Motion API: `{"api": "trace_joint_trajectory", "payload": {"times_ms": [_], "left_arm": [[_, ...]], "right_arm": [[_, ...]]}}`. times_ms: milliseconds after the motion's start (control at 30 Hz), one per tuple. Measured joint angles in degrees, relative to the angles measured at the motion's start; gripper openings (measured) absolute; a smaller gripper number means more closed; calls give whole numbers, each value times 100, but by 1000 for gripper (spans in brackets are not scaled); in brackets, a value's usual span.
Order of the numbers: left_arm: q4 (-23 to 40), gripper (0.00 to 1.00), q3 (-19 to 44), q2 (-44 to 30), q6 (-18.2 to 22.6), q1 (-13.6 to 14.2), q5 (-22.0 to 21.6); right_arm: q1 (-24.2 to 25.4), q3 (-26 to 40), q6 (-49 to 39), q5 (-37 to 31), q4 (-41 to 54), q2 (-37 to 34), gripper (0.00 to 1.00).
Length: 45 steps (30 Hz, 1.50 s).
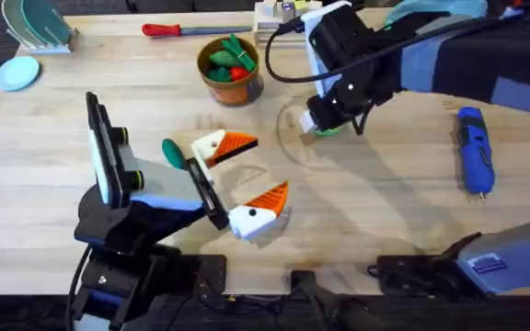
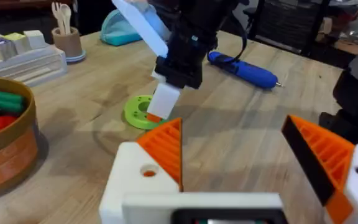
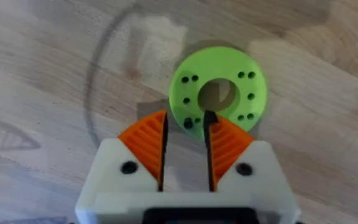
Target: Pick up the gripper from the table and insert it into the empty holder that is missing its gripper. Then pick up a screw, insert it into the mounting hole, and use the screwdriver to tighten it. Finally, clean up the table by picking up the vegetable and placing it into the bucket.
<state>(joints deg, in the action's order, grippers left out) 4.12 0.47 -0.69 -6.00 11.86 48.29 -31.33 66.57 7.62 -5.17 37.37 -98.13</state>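
Fingers of our right gripper [image 3: 186, 144] stood slightly apart over the green disc [image 3: 218, 94], pinching nothing. Our left gripper [image 1: 247, 179] spread wide, the vegetable [image 1: 173, 152] beside it, the screwdriver [image 1: 474, 149] well apart from the disc.

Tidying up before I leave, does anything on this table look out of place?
The dark green vegetable lies loose on the table beside the left tool, not in the bucket with the other toy vegetables. Nothing looks spilled or broken.
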Motion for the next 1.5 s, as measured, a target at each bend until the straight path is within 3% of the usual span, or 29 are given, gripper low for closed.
{"api": "trace_joint_trajectory", "payload": {"times_ms": [167, 567, 867, 1267, 1500], "left_arm": [[0, 992, 0, 0, -1, 0, 1], [0, 992, 0, 0, 0, 0, 2], [-2, 992, 0, 0, 0, 0, 0], [-2, 992, 0, 0, -2, 0, 2], [-2, 992, 0, 0, 0, 0, 2]], "right_arm": [[0, 0, -1, -11, -14, -90, 341], [0, 0, -19, -73, -59, -90, 10], [0, 234, -17, -81, 130, -90, 6], [-66, 1817, -17, -86, 1048, -87, 6], [-562, 2634, -17, -92, 1495, -87, 6]]}}
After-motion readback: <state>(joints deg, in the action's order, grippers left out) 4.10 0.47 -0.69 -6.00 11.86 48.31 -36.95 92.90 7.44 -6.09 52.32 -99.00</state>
